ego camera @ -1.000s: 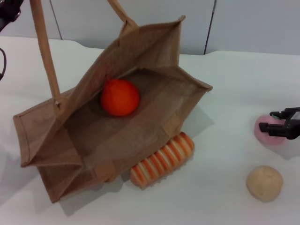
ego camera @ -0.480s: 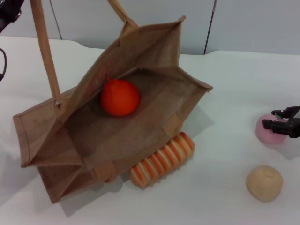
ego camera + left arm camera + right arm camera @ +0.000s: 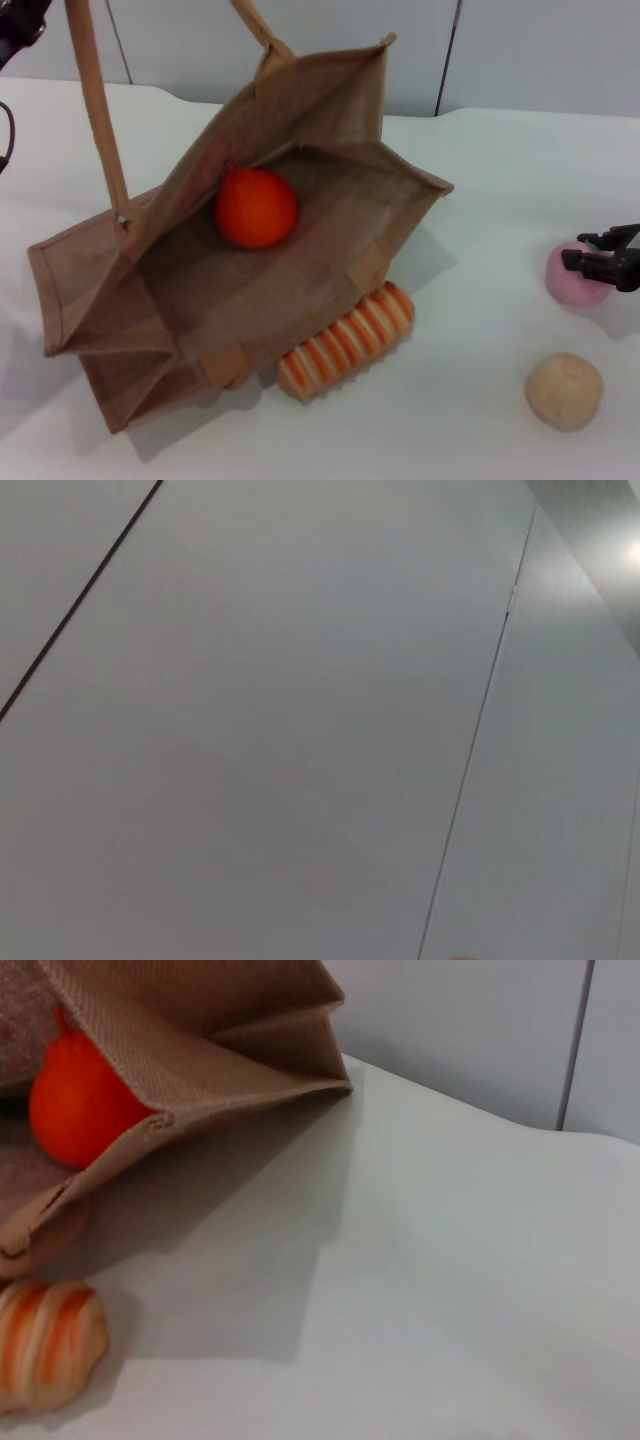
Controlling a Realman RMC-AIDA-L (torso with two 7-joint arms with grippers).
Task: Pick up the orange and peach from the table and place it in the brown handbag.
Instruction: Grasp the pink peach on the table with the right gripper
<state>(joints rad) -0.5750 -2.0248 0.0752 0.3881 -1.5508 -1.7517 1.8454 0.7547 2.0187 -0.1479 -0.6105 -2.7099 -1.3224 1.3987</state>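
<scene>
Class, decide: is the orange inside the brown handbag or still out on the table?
Inside. The orange lies on the inner wall of the brown handbag, enclosed by its woven sides; the right wrist view shows it behind the bag's rim.

I am counting one brown handbag (image 3: 150, 300), one orange (image 3: 256, 208) and one peach (image 3: 572, 282). I am also seeing one striped loaf (image 3: 345, 341) and one tan ball (image 3: 565, 391).

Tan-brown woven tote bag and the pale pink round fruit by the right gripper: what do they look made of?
The tan-brown woven tote bag looks like coarse jute or burlap: matte, with an open visible weave and stitched edges. The pale pink round fruit looks matte and smooth, without gloss, possibly foam or soft plastic; that cannot be settled from here. The right gripper sits against it.
</scene>
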